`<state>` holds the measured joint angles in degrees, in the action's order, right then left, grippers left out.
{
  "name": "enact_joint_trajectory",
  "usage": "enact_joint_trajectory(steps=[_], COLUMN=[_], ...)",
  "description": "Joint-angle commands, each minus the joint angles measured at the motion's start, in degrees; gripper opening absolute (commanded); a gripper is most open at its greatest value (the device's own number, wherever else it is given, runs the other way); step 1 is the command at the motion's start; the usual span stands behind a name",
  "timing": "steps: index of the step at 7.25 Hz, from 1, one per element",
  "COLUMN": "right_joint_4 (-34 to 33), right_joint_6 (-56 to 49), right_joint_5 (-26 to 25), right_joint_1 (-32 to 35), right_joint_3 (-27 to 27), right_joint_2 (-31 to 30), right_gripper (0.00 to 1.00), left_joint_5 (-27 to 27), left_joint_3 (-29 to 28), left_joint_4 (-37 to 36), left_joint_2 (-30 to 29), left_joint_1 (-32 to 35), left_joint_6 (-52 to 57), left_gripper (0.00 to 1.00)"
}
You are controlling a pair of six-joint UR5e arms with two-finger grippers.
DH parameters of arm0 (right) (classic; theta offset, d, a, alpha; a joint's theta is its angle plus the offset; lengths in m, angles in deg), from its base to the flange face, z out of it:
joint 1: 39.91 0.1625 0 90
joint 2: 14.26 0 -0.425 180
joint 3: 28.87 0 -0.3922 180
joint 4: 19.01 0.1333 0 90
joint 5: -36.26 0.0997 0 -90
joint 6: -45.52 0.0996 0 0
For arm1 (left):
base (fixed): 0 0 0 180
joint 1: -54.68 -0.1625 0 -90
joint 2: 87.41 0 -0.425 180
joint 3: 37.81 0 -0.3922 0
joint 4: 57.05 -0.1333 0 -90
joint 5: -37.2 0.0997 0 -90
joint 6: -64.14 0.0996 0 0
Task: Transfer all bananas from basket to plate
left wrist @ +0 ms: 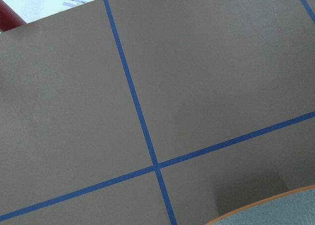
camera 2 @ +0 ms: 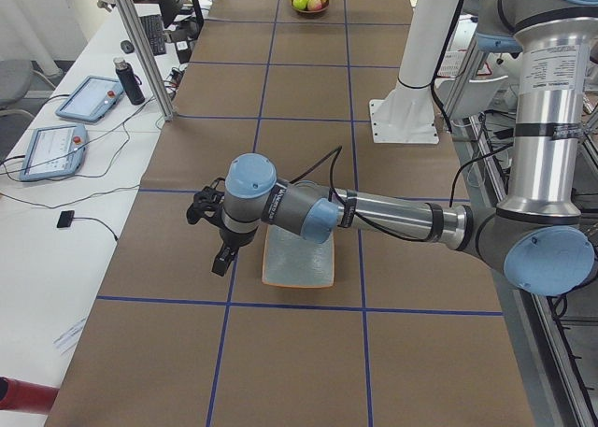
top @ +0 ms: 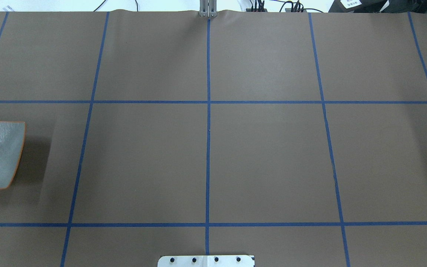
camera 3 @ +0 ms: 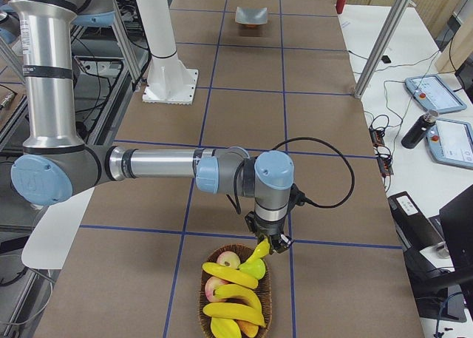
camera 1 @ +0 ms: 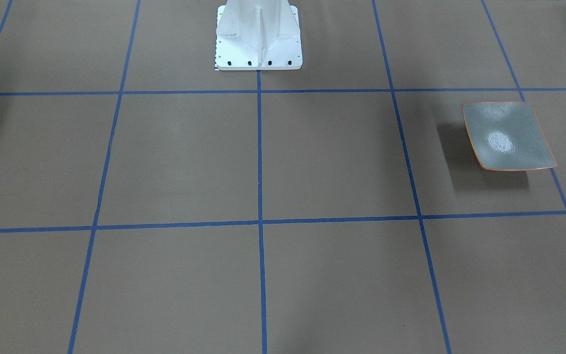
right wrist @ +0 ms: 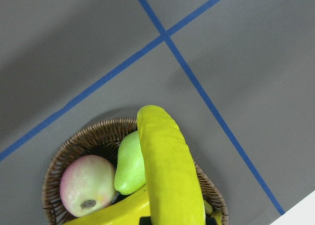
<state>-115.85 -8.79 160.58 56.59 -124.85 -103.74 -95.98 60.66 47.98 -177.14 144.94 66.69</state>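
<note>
A yellow banana (right wrist: 167, 171) hangs close under the right wrist camera, above the wicker basket (right wrist: 83, 136). In the exterior right view my right gripper (camera 3: 270, 240) sits at the banana's (camera 3: 260, 250) top end, shut on it, over the basket's (camera 3: 201, 297) far rim. More bananas (camera 3: 230, 275) lie in the basket. The grey-green plate (camera 1: 506, 135) with its orange rim is bare at the table's other end. My left gripper (camera 2: 222, 257) hovers just beside the plate (camera 2: 299, 259); whether it is open or shut cannot be told.
An apple (right wrist: 87, 185) and a green pear (right wrist: 129, 166) share the basket. The white robot pedestal (camera 1: 258, 37) stands at mid-table. A side bench holds tablets (camera 3: 432, 94) and a bottle (camera 3: 416, 129). A metal post (camera 3: 380, 38) rises at the table edge.
</note>
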Motion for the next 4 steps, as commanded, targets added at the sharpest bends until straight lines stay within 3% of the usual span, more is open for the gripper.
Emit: enact_joint_trajectory(steps=[1,4], right_joint_4=[-1.08,-0.73], right_joint_6=[10.75,27.09], right_joint_5=[4.69,9.45], right_joint_1=[0.08,-5.6], right_joint_3=[-2.11,-4.9], right_joint_2=[2.27,6.41], right_gripper=[0.0,0.0], left_joint_5=[-0.07,-1.98], left_joint_3=[0.05,0.23], left_joint_4=[0.0,0.09], left_joint_2=[0.0,-0.09], left_joint_1=[0.0,-0.08], left_joint_6=[0.0,0.09], left_gripper=[1.0,1.0])
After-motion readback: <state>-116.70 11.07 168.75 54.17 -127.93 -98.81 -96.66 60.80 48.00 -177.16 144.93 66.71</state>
